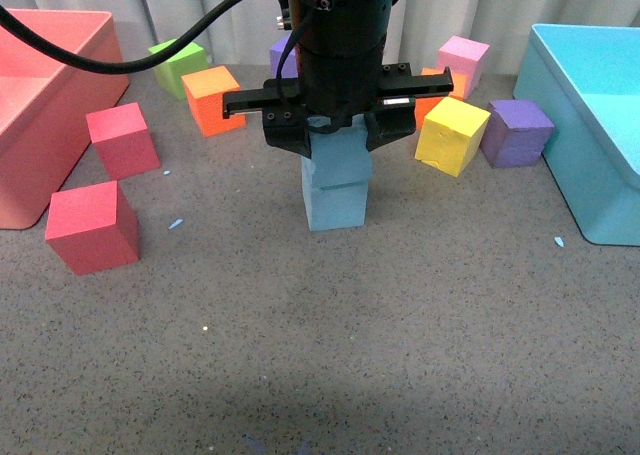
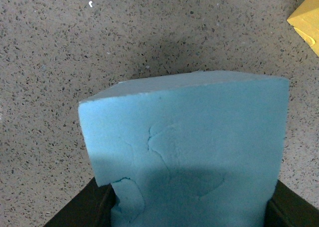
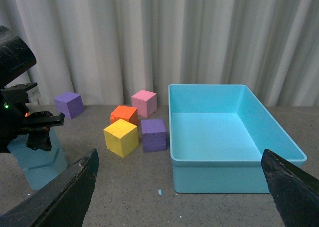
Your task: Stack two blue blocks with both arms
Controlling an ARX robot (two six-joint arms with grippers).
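Front view shows lower block (image 1: 335, 205); left wrist only upper block (image 2: 189, 152).

Counter (image 1: 400, 355) centre: upper block (image 1: 340, 157) on lower block (image 1: 335, 205), slightly skewed; left tool (image 1: 338, 125) straddles upper block; left bin (image 1: 40, 125) far left, near cube (image 1: 92, 227) and far cube (image 1: 122, 138) just right of it; right bin (image 1: 590, 145) far right; tilted cube (image 1: 452, 135) and side cube (image 1: 515, 132) between stack and right bin; 5 more cubes behind.

You've got top block (image 1: 342, 163) and bottom block (image 1: 335, 205) sky-blue, left gripper (image 1: 340, 140) black, table (image 1: 300, 355) speckled grey, bin (image 1: 592, 190) turquoise, tray (image 1: 30, 170) salmon-pink.
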